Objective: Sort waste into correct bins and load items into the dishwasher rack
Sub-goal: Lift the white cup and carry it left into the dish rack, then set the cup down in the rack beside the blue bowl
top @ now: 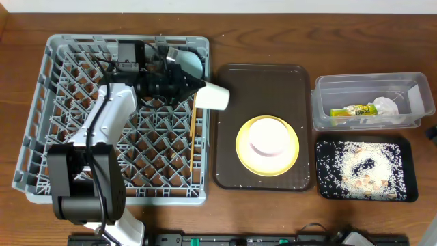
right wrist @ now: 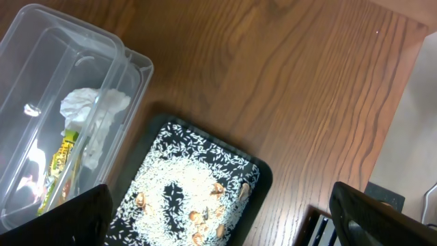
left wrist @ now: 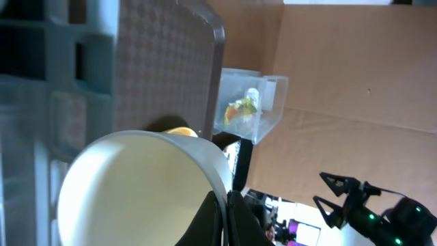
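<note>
I am loading the rack. My left gripper [top: 194, 87] is pinching the rim of a small white cup [left wrist: 136, 191], which is lying tipped sideways over the right edge of the large grey pegged plastic crate [top: 41, 102], just beside the dark brown flat tray [top: 229, 164]. Next, I judge, it needs letting go at the crate's right edge. Farther off, my right gripper [right wrist: 218, 229] is hanging spread wide above the shallow black tray [right wrist: 263, 174] holding rice.

Overhead: looks straight down from far, whole bench [top: 273, 27]. Left wrist: very close on white cup [left wrist: 136, 191], facing sideways toward clear tub [left wrist: 273, 96]. Right wrist: looks down, nearer; shares clear tub, black tray [right wrist: 265, 174] with overhead.
</note>
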You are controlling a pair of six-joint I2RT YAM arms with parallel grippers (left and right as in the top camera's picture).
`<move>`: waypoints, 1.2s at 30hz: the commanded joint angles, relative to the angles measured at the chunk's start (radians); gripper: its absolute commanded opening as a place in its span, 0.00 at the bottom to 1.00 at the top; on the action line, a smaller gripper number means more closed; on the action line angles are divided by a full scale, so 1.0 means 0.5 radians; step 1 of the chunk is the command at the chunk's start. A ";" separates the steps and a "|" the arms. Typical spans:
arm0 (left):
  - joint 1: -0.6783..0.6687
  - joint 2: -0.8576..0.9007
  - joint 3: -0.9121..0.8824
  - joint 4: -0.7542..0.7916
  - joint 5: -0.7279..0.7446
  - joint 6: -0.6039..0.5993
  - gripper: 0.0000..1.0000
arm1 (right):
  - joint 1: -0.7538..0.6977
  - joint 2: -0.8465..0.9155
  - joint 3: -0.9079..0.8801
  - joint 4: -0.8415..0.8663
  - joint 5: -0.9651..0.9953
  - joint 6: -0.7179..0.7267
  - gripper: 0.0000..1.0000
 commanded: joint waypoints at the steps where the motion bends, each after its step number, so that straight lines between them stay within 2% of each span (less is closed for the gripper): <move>1: 0.061 0.058 -0.094 -0.034 -0.423 0.050 0.07 | -0.022 -0.007 0.006 -0.002 0.005 0.000 0.99; 21: 0.068 0.058 -0.098 -0.149 -1.029 0.098 0.09 | -0.022 -0.007 0.006 -0.002 0.005 0.000 0.99; 24: 0.069 0.057 -0.097 -0.127 -1.038 0.104 0.16 | -0.022 -0.007 0.006 -0.002 0.005 0.000 0.99; 27: 0.069 0.052 -0.090 -0.092 -1.037 0.103 0.17 | -0.022 -0.007 0.006 -0.002 0.005 0.000 0.99; 28: 0.069 0.046 -0.082 -0.092 -1.037 0.103 0.22 | -0.022 -0.007 0.006 -0.002 0.005 0.000 0.99; 30: 0.069 0.022 -0.068 -0.084 -1.038 0.104 0.24 | -0.022 -0.007 0.006 -0.002 0.005 0.000 0.99; 36: 0.068 -0.189 -0.032 -0.023 -1.108 0.103 0.30 | -0.022 -0.007 0.006 -0.002 0.005 0.000 0.99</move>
